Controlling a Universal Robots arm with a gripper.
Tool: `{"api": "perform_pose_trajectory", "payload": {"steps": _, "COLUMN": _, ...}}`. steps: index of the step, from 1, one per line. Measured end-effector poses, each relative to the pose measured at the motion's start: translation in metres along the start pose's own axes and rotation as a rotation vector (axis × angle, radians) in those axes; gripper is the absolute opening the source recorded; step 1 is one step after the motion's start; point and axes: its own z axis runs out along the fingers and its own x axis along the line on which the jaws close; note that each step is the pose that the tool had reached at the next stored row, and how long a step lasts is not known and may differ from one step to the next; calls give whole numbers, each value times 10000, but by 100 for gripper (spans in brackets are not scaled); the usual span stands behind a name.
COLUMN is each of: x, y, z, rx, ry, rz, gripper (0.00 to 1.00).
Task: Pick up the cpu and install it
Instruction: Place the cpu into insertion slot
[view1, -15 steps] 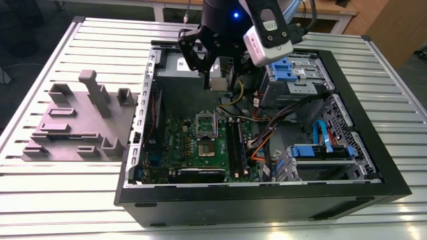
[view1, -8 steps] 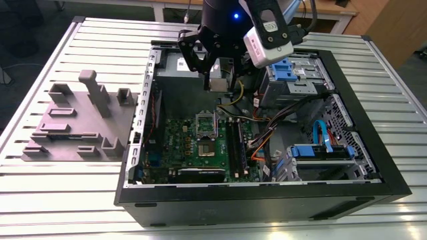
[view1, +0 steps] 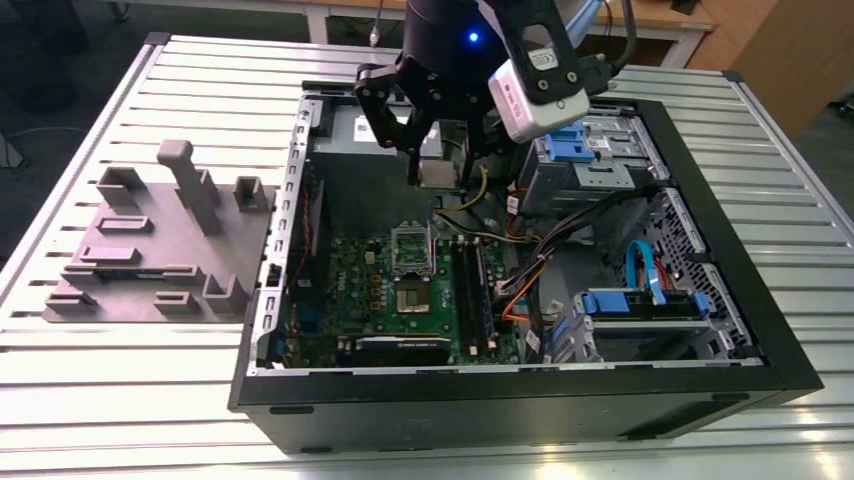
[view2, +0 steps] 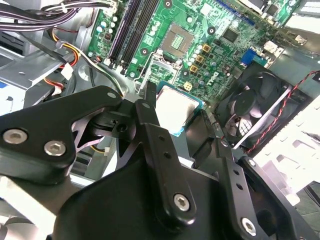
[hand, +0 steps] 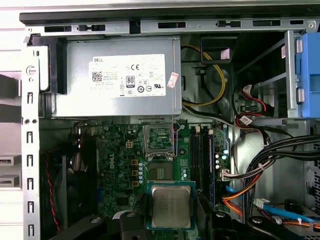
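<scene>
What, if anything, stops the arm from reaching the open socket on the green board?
Probably nothing. The case lies open on top, the socket is bare with its bracket lifted, and the cables run beside it, not across. The arm holds the cpu in its jaws above the case.

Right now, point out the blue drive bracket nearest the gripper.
The blue drive bracket higher in the exterior view, beside the gripper; the other lies lower.

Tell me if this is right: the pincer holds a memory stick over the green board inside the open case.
Not quite. The pincer holds the cpu, a flat square chip with a silvery top, not a memory stick; the first wrist view shows it clearly. The rest stands: it is held over the green board inside the open case.
</scene>
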Motion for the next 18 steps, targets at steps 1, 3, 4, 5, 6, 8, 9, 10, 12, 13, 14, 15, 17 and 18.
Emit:
{"api": "perform_pose_trajectory", "payload": {"steps": 1, "x": -1, "y": -21, "z": 0, "rx": 0, "ry": 0, "rz": 0, "gripper": 47}}
{"api": "perform_pose_trajectory", "payload": {"steps": 3, "x": -1, "y": -24, "z": 0, "rx": 0, "ry": 0, "rz": 0, "gripper": 47}}
{"api": "perform_pose_trajectory", "payload": {"steps": 4, "x": -1, "y": -26, "z": 0, "rx": 0, "ry": 0, "rz": 0, "gripper": 47}}
{"api": "perform_pose_trajectory", "payload": {"steps": 5, "x": -1, "y": -28, "z": -1, "rx": 0, "ry": 0, "rz": 0, "gripper": 47}}
{"api": "perform_pose_trajectory", "payload": {"steps": 6, "x": -1, "y": -30, "z": -1, "rx": 0, "ry": 0, "rz": 0, "gripper": 47}}
{"api": "perform_pose_trajectory", "payload": {"steps": 8, "x": -1, "y": -34, "z": -1, "rx": 0, "ry": 0, "rz": 0, "gripper": 47}}
{"api": "perform_pose_trajectory", "payload": {"steps": 9, "x": -1, "y": -37, "z": -1, "rx": 0, "ry": 0, "rz": 0, "gripper": 47}}
{"api": "perform_pose_trajectory", "payload": {"steps": 10, "x": -1, "y": -39, "z": -1, "rx": 0, "ry": 0, "rz": 0, "gripper": 47}}
{"api": "perform_pose_trajectory", "payload": {"steps": 12, "x": -1, "y": -43, "z": -1, "rx": 0, "ry": 0, "rz": 0, "gripper": 47}}
{"api": "perform_pose_trajectory", "payload": {"steps": 13, "x": -1, "y": -45, "z": -1, "rx": 0, "ry": 0, "rz": 0, "gripper": 47}}
{"api": "perform_pose_trajectory", "payload": {"steps": 14, "x": -1, "y": -48, "z": -1, "rx": -1, "ry": 0, "rz": 0, "gripper": 47}}
{"api": "perform_pose_trajectory", "payload": {"steps": 15, "x": -2, "y": -50, "z": -1, "rx": 0, "ry": 0, "rz": 0, "gripper": 47}}
{"api": "perform_pose_trajectory", "payload": {"steps": 17, "x": -2, "y": -54, "z": -1, "rx": 0, "ry": 0, "rz": 0, "gripper": 47}}
{"api": "perform_pose_trajectory", "payload": {"steps": 18, "x": -2, "y": -57, "z": -1, "rx": 0, "ry": 0, "rz": 0, "gripper": 47}}
